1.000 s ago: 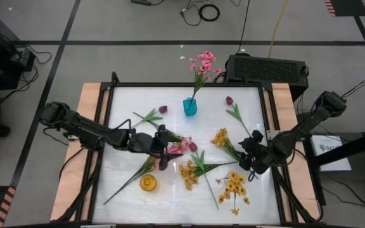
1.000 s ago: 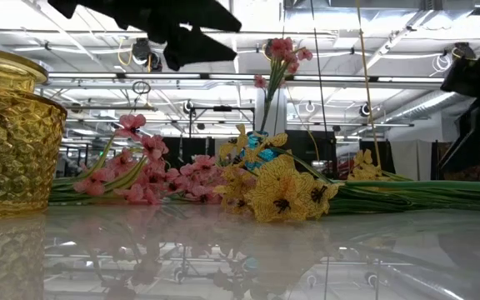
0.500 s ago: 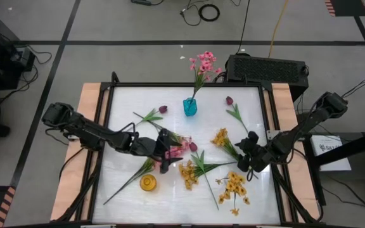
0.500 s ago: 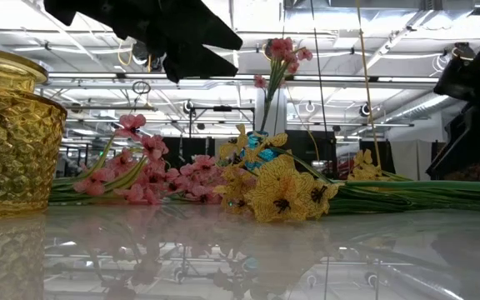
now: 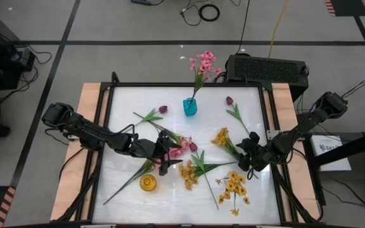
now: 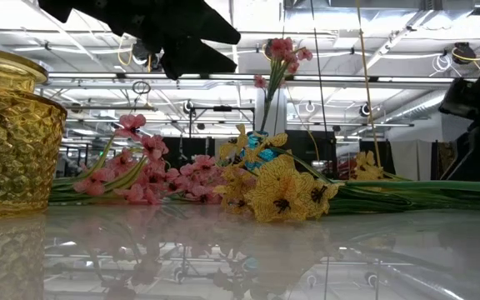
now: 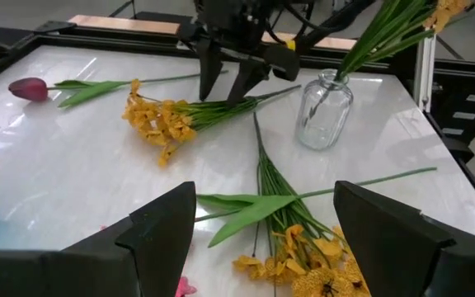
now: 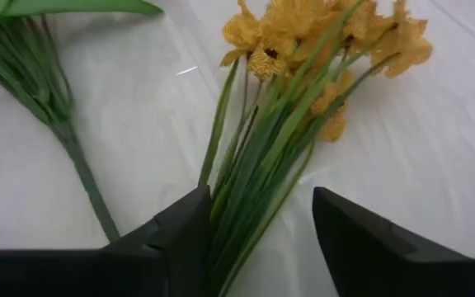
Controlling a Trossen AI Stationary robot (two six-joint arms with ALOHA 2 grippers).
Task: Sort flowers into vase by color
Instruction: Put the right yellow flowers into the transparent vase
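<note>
My left gripper point(image 5: 163, 157) hangs open above the table's middle, over a pink spray point(image 5: 176, 149) that lies flat on its side. My right gripper point(image 5: 243, 147) is open, low at the right. Its fingers stand on either side of the green stems point(image 8: 254, 190) of a yellow spray point(image 5: 221, 137) lying on the table. A blue vase point(image 5: 189, 106) at the far middle holds another pink spray point(image 5: 203, 63). A yellow vase point(image 5: 147, 183) stands near the front. A clear glass vase point(image 7: 324, 107) holds yellow stems. Dark tulips point(image 5: 163, 109) point(image 5: 229, 100) lie at the back. My right gripper comes slanting down over the yellow spray's stem bundle, near its cut end, with the fingers across the stems. The stems lie close against one finger point(image 8: 180, 239) and a gap shows beside the other. I cannot tell whether it touches them.
Two more yellow sprays point(image 5: 189, 174) point(image 5: 235, 185) and a long green leaf stem point(image 5: 203, 166) crowd the front middle. Another leafy stem point(image 5: 128, 180) slants toward the front left. Bare white tabletop point(image 5: 125, 101) lies at the far left.
My right gripper has sunk a little toward the yellow spray's stems on the table. The flowers have kept their places.
</note>
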